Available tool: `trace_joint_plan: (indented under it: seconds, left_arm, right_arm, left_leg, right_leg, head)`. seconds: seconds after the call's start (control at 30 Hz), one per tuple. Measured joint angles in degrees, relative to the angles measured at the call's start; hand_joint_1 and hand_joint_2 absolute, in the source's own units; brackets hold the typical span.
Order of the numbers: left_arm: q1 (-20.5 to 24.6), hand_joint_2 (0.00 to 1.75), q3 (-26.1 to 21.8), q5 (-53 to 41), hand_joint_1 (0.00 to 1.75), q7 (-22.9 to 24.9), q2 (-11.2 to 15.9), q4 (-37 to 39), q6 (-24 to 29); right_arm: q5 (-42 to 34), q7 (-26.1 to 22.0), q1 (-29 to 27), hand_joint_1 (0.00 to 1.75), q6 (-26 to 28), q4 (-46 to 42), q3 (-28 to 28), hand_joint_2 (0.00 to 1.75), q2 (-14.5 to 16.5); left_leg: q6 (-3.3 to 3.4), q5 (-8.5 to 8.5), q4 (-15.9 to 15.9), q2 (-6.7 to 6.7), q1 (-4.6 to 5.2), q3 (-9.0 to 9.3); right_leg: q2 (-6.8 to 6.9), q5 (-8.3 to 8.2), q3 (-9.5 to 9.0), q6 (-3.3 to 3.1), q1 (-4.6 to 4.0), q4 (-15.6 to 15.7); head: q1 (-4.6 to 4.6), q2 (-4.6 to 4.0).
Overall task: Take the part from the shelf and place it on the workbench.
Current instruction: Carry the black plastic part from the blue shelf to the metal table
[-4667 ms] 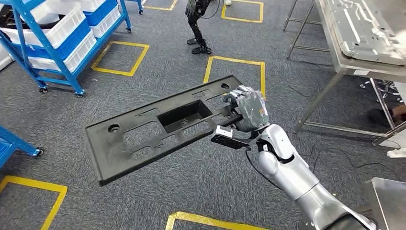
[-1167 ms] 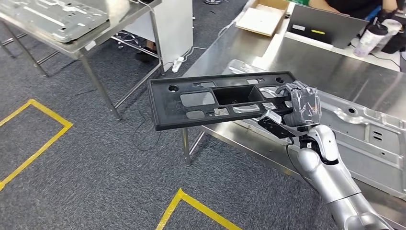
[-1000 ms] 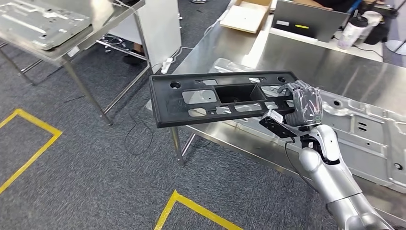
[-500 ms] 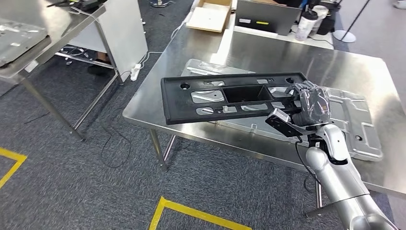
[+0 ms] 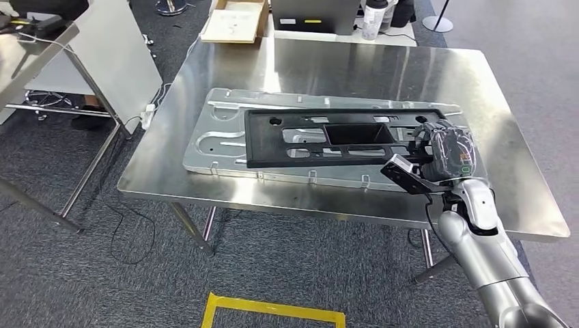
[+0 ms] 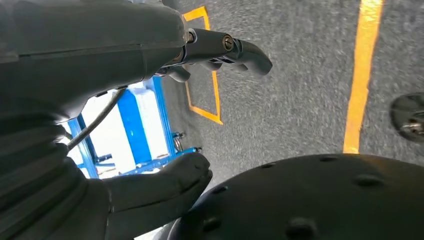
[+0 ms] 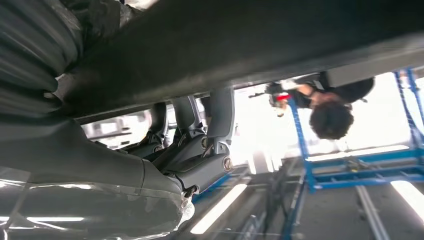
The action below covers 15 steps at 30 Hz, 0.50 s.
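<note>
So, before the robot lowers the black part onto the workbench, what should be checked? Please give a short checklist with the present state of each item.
1. Grip: right hand holds the black part by one end: ok.
2. Position: the part is over the workbench: ok.
3. Landing spot: a silver metal panel lies under the part, so the bare surface is not free: not ok.
4. Height above the panel: cannot tell.
5. Left hand holds nothing, fingers apart: ok.
6. Cardboard box and bottle stand at the far edge, away from the part: ok.
</note>
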<state>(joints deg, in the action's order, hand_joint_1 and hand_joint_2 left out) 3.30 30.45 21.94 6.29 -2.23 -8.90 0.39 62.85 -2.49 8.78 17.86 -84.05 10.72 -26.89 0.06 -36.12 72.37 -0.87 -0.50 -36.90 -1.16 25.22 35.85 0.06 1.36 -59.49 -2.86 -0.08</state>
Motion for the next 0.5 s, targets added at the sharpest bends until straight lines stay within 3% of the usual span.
trace_joint_plan:
  seconds: [0.03, 0.07, 0.13, 0.2, 0.27, 0.33, 0.4, 0.47, 0.5]
  left_arm:
    - [0.0, 1.75, 0.0, 0.2, 0.00, -0.1, 0.0, 0.0, -0.3]
    - [-0.1, 1.75, 0.0, 0.3, 0.00, -0.1, 0.0, 0.0, -0.5]
    - [-0.2, 1.75, 0.0, 0.5, 0.00, -0.2, 0.0, 0.0, -0.8]
    - [-0.3, 1.75, 0.0, 0.5, 0.00, -0.3, 0.2, 0.0, -0.9]
    - [-0.2, 1.75, 0.0, 0.5, 0.00, -0.4, 0.3, 0.0, -0.9]
    - [0.0, 1.75, 0.0, 0.5, 0.00, -0.4, 0.2, 0.0, -1.0]
    - [0.1, 1.75, 0.0, 0.5, 0.00, -0.4, 0.1, 0.0, -1.0]
    - [-0.1, 1.75, 0.0, 0.3, 0.00, -0.4, 0.1, 0.0, -1.0]
    - [-0.2, 1.75, 0.0, 0.3, 0.00, -0.4, 0.1, 0.0, -1.0]
  right_arm:
    - [-0.1, 0.0, 0.0, 1.75, 0.0, 0.6, 0.0, 1.75, 0.1]
    - [-0.1, -0.1, 0.0, 1.75, 0.0, 1.1, 0.1, 1.75, 0.1]
    - [-0.2, -0.1, 0.0, 1.75, 0.0, 2.1, 0.3, 1.75, 0.1]
    - [-0.5, -0.1, 0.2, 1.75, 0.0, 3.1, 0.6, 1.75, 0.2]
    - [-0.8, -0.2, 0.4, 1.75, 0.0, 4.1, 1.0, 1.75, 0.2]
    - [-1.0, -0.3, 0.3, 1.75, 0.2, 5.1, 1.6, 1.75, 0.1]
    - [-0.6, -0.1, 0.5, 1.75, 0.5, 6.3, 2.3, 1.75, -0.2]
    - [0.3, 0.4, 1.4, 1.75, 1.2, 8.4, 3.0, 1.75, -0.4]
    - [0.7, 0.4, 1.9, 1.75, 1.6, 9.8, 3.4, 1.75, -0.4]
  left_leg:
    - [0.13, -0.29, 2.4, 0.27, 0.02, -1.42]
    - [0.35, 0.56, 2.7, 0.41, 0.06, -1.92]
    - [1.17, 4.92, -3.1, 1.51, 0.22, 0.10]
    - [1.99, 8.01, -10.1, 4.16, 0.25, 2.94]
    - [2.22, 8.44, -12.6, 5.28, 0.35, 3.98]
    - [2.35, 8.91, -13.4, 4.09, 0.35, 4.32]
    - [2.82, 9.63, -14.6, 2.86, 0.11, 4.81]
    - [3.12, 10.02, -15.2, 1.81, 0.11, 4.98]
    - [3.15, 10.06, -15.2, 1.36, 0.16, 4.91]
  right_leg:
    - [-0.73, 0.00, 0.00, -0.07, -0.14, 0.0]
    - [-1.51, 0.01, -0.01, -0.09, -0.26, -0.1]
    - [-3.09, 0.02, -0.06, -0.10, -0.41, -0.2]
    - [-4.50, -0.05, 0.13, 0.13, -0.47, -0.3]
    - [-5.74, -0.33, 0.47, 0.82, -0.20, -0.3]
    - [-6.63, -0.68, 0.63, 1.64, 0.10, 0.0]
    - [-4.47, 0.43, 1.32, 2.20, -0.11, -1.3]
    - [-0.79, 3.77, 3.78, 2.72, -0.22, -6.9]
    - [0.21, 5.46, 5.38, 3.00, -0.08, -10.5]
  head:
    - [0.00, -0.01]
    - [0.00, -0.01]
    - [-0.01, -0.01]
    - [-0.02, 0.00]
    - [-0.02, 0.00]
    - [-0.01, 0.01]
    - [-0.19, 0.01]
    - [-0.37, 0.01]
    - [-0.36, 0.01]
